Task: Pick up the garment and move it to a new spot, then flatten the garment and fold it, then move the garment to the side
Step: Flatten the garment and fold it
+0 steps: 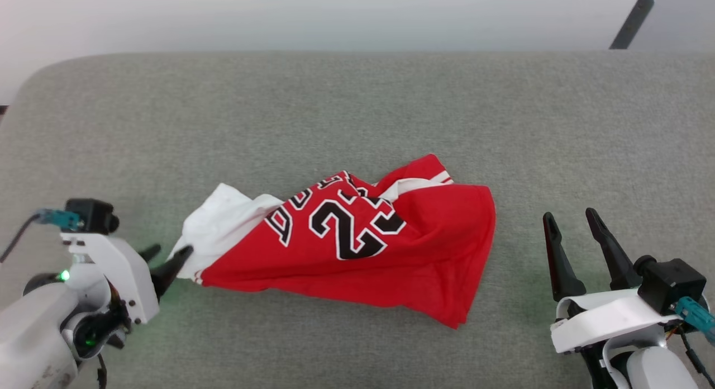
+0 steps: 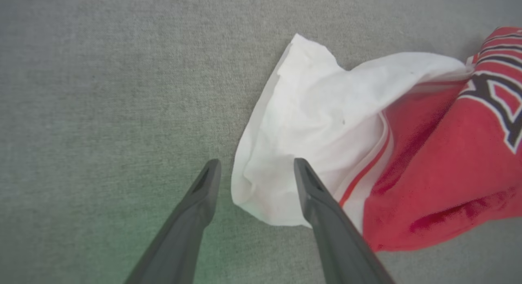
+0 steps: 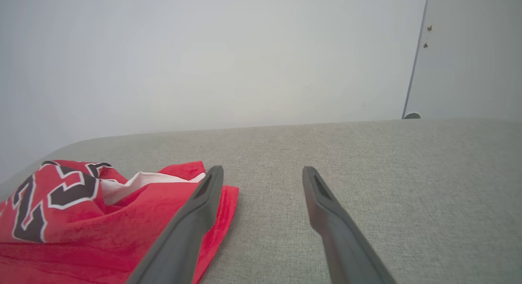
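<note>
The garment [image 1: 357, 243], a red jersey with a white sleeve and a black "23", lies crumpled in the middle of the grey surface. Its white sleeve [image 2: 310, 129] points toward my left gripper [image 1: 166, 256]. In the left wrist view that gripper [image 2: 255, 169] stands open, its fingers straddling the sleeve's lower corner, one finger lying over the cloth. My right gripper [image 1: 570, 221] is open at the lower right, a little way off the jersey's red edge. In the right wrist view the right gripper [image 3: 261, 174] has nothing between its fingers, and the garment [image 3: 81, 218] lies to the left of them.
The grey padded surface [image 1: 357, 109] stretches wide around the jersey, with a rounded far-left corner. A pale wall [image 3: 204, 51] rises behind it, and a dark slanted bar [image 1: 631, 23] shows at the far right.
</note>
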Motion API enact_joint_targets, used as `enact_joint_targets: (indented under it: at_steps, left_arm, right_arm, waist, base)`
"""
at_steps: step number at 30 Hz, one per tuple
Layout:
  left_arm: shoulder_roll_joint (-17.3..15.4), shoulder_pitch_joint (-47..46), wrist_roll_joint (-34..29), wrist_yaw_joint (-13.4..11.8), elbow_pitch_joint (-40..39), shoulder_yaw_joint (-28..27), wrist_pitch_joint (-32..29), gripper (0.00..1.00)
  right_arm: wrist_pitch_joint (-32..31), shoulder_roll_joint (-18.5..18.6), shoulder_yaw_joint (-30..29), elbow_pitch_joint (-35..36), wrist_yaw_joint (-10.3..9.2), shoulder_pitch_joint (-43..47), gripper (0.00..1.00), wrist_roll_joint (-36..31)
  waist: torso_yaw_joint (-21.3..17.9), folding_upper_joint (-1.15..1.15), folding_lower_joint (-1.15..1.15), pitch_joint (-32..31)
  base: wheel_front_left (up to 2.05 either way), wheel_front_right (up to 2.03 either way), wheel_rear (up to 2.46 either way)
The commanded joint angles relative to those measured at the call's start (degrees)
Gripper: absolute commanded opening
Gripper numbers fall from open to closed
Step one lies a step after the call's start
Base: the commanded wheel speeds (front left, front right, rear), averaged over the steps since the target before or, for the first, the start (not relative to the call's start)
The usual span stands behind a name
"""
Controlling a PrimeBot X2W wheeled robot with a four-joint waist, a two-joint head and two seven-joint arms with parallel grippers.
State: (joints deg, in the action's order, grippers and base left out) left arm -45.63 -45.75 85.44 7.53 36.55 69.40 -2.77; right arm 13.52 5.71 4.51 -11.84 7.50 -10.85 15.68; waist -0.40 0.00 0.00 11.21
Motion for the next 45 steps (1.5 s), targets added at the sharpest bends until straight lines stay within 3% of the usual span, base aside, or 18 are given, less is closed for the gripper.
enact_joint_targets:
  at_steps: [1,8,12,19,23,27,28,35,39,45]
  left_arm:
    - [-0.5,0.6,-0.5,-0.1,-0.6,-0.5,2.1,1.00]
    - [0.5,2.8,-4.3,-0.2,-3.3,-2.1,15.3,1.00]
    - [2.7,5.3,-7.8,-2.9,-5.0,-5.1,17.9,1.00]
    - [9.8,16.3,-27.4,-10.0,-14.1,-26.9,17.9,1.00]
    - [15.4,24.8,-38.3,-11.1,-20.0,-38.1,17.9,1.00]
    - [21.0,30.5,-46.6,-8.8,-23.7,-46.8,17.9,1.00]
    - [21.0,30.5,-46.6,-8.8,-23.7,-46.8,17.9,1.00]
    - [28.4,33.6,-55.0,-3.0,-24.2,-55.7,17.9,1.00]
    - [31.5,33.4,-57.5,-1.1,-23.1,-58.5,17.9,1.00]
    - [34.6,32.7,-59.7,0.0,-22.0,-60.5,17.9,1.00]
  right_arm:
    - [-0.6,0.7,0.6,0.4,-0.02,0.4,1.00,-0.2]
    - [-5.8,5.3,3.1,2.3,-0.02,-0.9,1.00,-0.2]
    - [-11.1,9.5,6.4,3.7,-0.02,-2.4,1.00,0.3]
    - [-22.9,19.4,14.8,8.0,-0.02,-8.2,1.00,4.7]
    - [-28.8,26.2,21.0,10.3,-0.02,-13.5,1.00,8.2]
    - [-33.6,32.5,28.6,11.9,-0.02,-19.7,1.00,12.5]
    - [-33.6,32.5,28.6,11.9,-0.02,-19.7,1.00,12.5]
    - [-38.8,40.9,44.7,12.5,-0.02,-30.8,1.00,19.7]
    - [-39.0,43.5,52.1,12.0,-0.02,-37.1,1.00,22.0]
    - [-37.9,44.3,59.8,10.3,-0.02,-44.4,1.00,24.8]
  waist:
    - [0.9,0.00,0.00,-0.7]
    - [4.6,0.00,0.00,-2.0]
    - [7.4,0.00,0.00,-1.9]
    - [11.9,0.00,0.00,-0.3]
    - [14.1,0.00,0.00,1.1]
    - [16.0,0.00,0.00,2.9]
    - [16.0,0.00,0.00,2.9]
    - [18.3,0.00,0.00,5.7]
    - [19.1,0.00,0.00,6.9]
    - [19.8,0.00,0.00,8.0]
  base:
    - [0.00,0.00,0.00]
    - [0.00,0.00,0.00]
    - [0.00,0.00,0.00]
    - [0.00,0.00,0.00]
    - [0.00,0.00,0.00]
    - [0.00,0.00,0.00]
    - [0.00,0.00,0.00]
    - [0.00,0.00,0.00]
    - [0.00,0.00,0.00]
    - [0.00,0.00,0.00]
